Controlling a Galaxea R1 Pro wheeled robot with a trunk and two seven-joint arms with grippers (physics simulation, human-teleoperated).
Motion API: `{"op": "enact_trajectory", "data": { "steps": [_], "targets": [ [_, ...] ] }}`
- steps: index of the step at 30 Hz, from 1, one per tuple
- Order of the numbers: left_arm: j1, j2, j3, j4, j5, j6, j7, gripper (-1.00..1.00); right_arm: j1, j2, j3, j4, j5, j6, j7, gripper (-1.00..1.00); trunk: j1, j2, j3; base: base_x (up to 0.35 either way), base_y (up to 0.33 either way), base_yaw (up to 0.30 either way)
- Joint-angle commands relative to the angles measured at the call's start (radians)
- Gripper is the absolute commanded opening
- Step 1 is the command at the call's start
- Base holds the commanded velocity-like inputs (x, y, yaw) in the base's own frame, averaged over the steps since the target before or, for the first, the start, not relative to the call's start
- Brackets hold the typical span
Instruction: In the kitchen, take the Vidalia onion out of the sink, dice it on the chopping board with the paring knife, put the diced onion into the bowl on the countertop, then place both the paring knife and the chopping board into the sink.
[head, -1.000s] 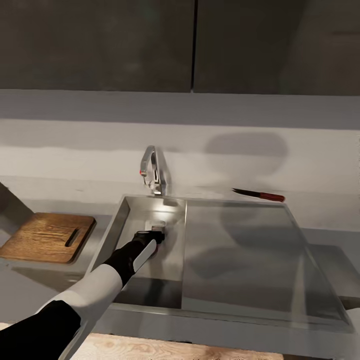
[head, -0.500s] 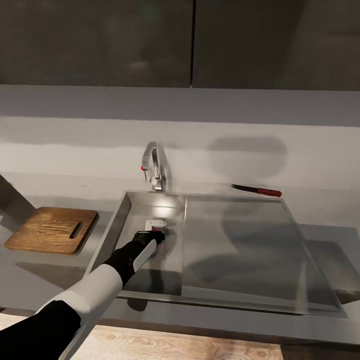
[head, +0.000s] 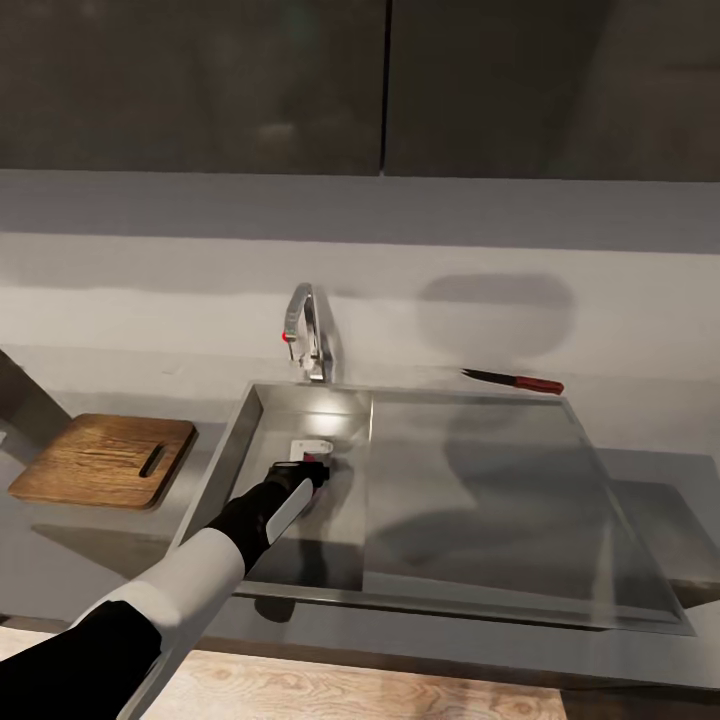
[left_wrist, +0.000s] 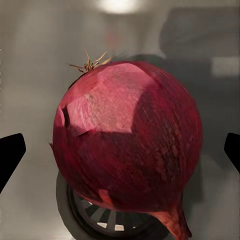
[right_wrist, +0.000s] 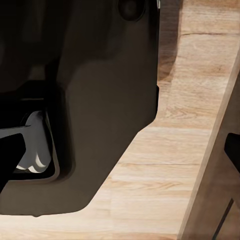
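Left gripper (head: 318, 462) reached into the sink (head: 255, 425) basin around the Vidalia onion (left_wrist: 127, 135).

The onion was a rounded, glossy pink-red bulb with papery skin and a dry root tuft; it lay in the steel basin over the round slotted drain (left_wrist: 105, 217), with the dark fingertips (left_wrist: 10, 155) spread wide either side, not touching it. The brown, streaky-grained chopping board (head: 105, 460), round-cornered with a handle slot, lay on the grey countertop (head: 60, 560) left of the sink. The red-handled paring knife (head: 512, 380) lay beyond the drainboard's rear edge, right of the chrome gooseneck tap (head: 305, 340). The scene matched the head view half a second earlier; before that the camera had shifted. The right gripper's state could not be determined. No legible markings appeared.
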Motion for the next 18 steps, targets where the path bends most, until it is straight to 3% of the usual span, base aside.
{"op": "enact_trajectory", "data": {
  "steps": [1, 18],
  "targets": [
    [-0.001, 0.001, -0.007, -0.002, 0.010, 0.001, 0.010, -1.00, -0.001, 0.000, 0.008, 0.001, -0.009, -0.003, -0.001, 1.00, 0.001, -0.002, -0.002, 0.088, 0.000, 0.000],
    [-0.001, 0.001, -0.007, -0.008, 0.010, 0.002, 0.009, -1.00, -0.001, 0.000, 0.008, 0.001, -0.009, -0.004, -0.001, 1.00, 0.001, -0.002, -0.002, 0.017, 0.000, 0.000]
  ]
}}
